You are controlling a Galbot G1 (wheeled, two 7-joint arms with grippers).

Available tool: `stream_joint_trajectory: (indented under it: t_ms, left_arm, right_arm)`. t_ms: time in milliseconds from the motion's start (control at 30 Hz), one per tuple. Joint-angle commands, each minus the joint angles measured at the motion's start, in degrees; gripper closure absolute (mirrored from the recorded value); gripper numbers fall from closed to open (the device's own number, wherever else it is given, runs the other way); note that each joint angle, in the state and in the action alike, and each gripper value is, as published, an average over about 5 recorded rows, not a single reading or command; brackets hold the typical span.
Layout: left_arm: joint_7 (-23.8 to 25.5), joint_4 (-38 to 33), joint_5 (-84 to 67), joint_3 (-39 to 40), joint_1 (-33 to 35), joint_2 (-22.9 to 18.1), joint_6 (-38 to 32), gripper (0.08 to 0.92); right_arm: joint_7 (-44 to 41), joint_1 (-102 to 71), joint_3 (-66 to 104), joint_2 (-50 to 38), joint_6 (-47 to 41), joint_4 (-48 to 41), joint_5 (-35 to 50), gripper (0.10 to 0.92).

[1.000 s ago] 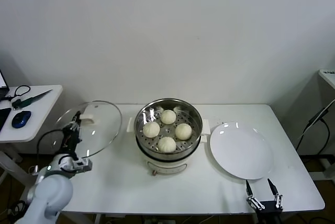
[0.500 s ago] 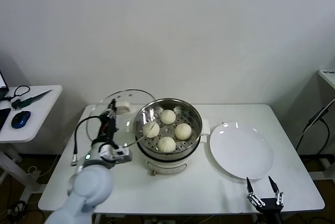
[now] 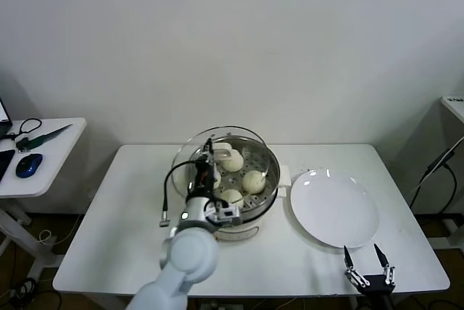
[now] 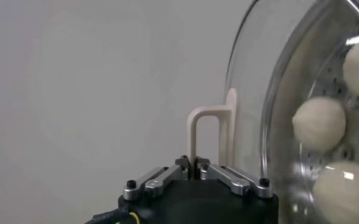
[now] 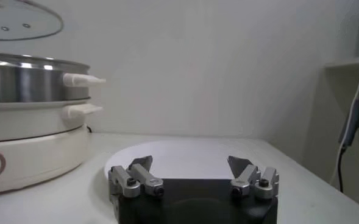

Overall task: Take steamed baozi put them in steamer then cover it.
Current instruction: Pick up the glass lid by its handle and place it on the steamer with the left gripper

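Left gripper [image 4: 193, 172], clamped on cream handle of round glass lid [image 3: 217, 152], has carried it from the table's left side to over the shiny steel steamer [image 3: 233, 177]. Four cream-white steamed baozi [image 3: 254, 180] sit inside the steamer at table centre. Right gripper [image 5: 191, 175] parked at front right edge, jaws wide, empty.

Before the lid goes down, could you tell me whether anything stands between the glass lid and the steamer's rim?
Nothing visible does. The left gripper holds the round glass lid over the shiny steel steamer, whose four cream-white baozi sit low inside.
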Motion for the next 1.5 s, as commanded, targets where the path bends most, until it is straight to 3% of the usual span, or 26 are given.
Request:
stream_joint_trajectory:
  t_ms: [33,433,1500]
  left_arm:
    - [1.34,3.05,4.22,4.35,-1.25,-5.16,1.44,0.848]
    - [0.27,10.19,8.06,4.53,-2.53,-8.12,1.0,0.848]
    - [-2.37,13.73,8.42,2.03,-2.02,-5.51,0.66,0.837]
  right_arm:
    - [0.15,0.05,0.05,-0.29,0.5,-0.41,0.46,0.203]
    - [0.38,0.19,0.05,-0.24,1.04,-0.55,0.86,0.203]
    - [0.13,0.1,-0.1,0.85,1.34,0.19,0.04,0.203]
